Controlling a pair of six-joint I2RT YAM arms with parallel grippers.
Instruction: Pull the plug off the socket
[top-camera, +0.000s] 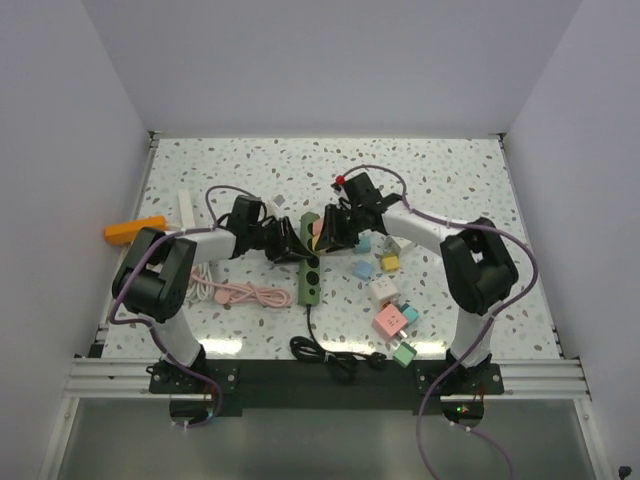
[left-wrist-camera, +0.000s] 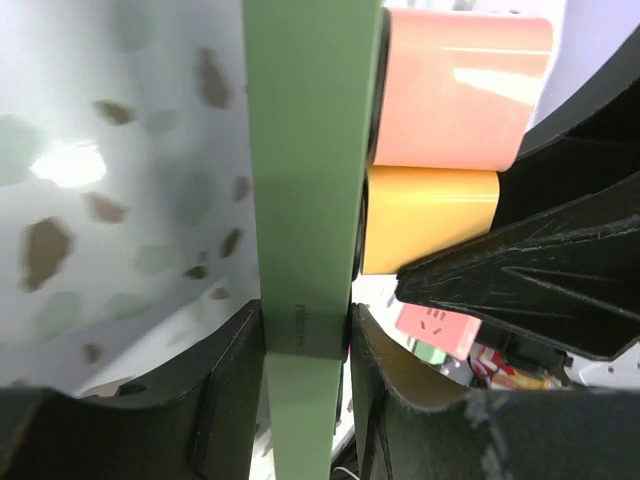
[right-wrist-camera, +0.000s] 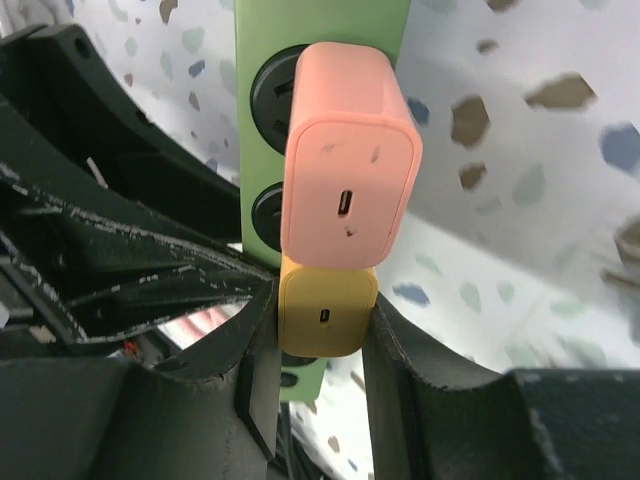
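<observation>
Top view: locate green power strip (top-camera: 309, 270) at centre, w/ left gripper (top-camera: 288, 243) and right gripper (top-camera: 327, 230) meeting near its middle.

Left wrist: note fingers (left-wrist-camera: 225, 385) clamped across the strip's narrow body. Treat as rigid and light, apt to lift unless pinned.

Right wrist: note fingers (right-wrist-camera: 400, 370) pinched on yellow plug (right-wrist-camera: 327, 312), seated next to pink plug (right-wrist-camera: 350, 170). Expect smooth, prob. slippery plastic. Hold flat sides; pull straight out.

The top view looks down from behind over the whole table (top-camera: 450, 170). Both wrist views closely face the strip (left-wrist-camera: 305, 200), pink plug (right-wrist-camera: 350, 190) and yellow plug (right-wrist-camera: 325, 315) from opposite sides.
</observation>
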